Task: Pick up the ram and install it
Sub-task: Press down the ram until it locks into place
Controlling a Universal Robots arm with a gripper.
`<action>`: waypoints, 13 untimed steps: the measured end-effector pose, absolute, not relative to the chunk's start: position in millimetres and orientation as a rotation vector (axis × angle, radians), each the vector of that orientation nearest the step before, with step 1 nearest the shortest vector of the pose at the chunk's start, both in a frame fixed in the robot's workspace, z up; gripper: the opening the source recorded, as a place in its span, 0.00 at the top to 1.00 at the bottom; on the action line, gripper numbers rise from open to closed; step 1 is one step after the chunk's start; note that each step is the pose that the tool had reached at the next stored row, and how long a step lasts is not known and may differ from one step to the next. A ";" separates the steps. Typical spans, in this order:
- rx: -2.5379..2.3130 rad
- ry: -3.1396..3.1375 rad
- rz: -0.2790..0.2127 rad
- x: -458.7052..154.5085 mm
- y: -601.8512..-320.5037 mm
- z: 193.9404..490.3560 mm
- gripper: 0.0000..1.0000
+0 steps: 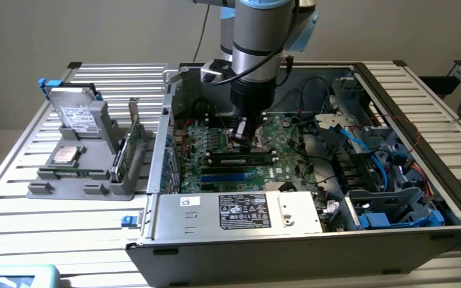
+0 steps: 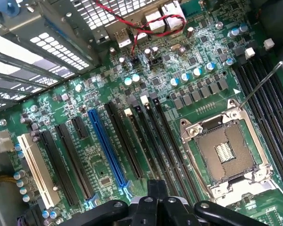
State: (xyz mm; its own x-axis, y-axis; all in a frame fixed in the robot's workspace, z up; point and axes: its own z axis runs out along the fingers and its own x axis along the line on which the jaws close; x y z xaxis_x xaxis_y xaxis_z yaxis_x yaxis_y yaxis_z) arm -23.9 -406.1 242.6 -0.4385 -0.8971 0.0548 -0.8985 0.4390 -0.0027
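One gripper [image 1: 244,143], jaws drawn fully together, with nothing visibly pinched between them. Hangs straight down from the arm into the open computer case [image 1: 422,237], low over the motherboard [image 1: 283,129].

Finds the ram [image 1: 241,159] inside the case already, standing on edge among the black memory slots [image 1: 230,174] near the middle of the board, not out on the grey tray [image 1: 62,180] at the exterior view's left. Reads there as a long, narrow dark stick with a thin green edge. Looks seated or nearly seated in its slot, judging by how level and low it sits; cannot confirm full seating from here.

Key relation: lies directly under the closed tips, just to the near side of them in the exterior view. Runs with its long axis across that view, from the exterior view's left to its right, parallel to the neighbouring slots. Meets the gripper about mid-length. Touching or a hair apart: cannot tell.

From the wrist view, shows the closed fingers [image 2: 155,188] over the row of long black slots beside the bare CPU socket [image 2: 224,153], aligned with one slot's length. Suggests a pressing posture rather than a carrying one.

Leaves the hard drive [image 1: 78,114] and the expansion card [image 1: 128,141] upright in the tray, well apart from the arm.
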 end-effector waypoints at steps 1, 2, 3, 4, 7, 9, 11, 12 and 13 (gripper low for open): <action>1.622 -2.637 0.048 -23.9 -406.1 242.6 0.89; 1.604 -2.648 0.047 -23.8 -406.1 242.6 0.89; 1.585 -2.659 0.047 -23.8 -406.1 242.6 0.89; 1.568 -2.669 0.046 -23.8 -406.1 242.6 0.89; 1.511 -2.701 0.045 -23.9 -406.1 242.6 0.89; 1.475 -2.720 0.043 -23.9 -406.1 242.6 0.89; 1.439 -2.739 0.042 -23.9 -406.1 242.6 0.89; 1.421 -2.749 0.042 -23.9 -406.1 242.6 0.89; 1.403 -2.758 0.041 -23.8 -406.1 242.6 0.89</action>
State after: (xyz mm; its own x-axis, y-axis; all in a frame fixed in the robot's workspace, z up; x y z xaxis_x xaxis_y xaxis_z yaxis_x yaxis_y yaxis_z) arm -23.8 -406.1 242.6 -0.5882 -0.8069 0.0540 -0.8081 0.5890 -0.0022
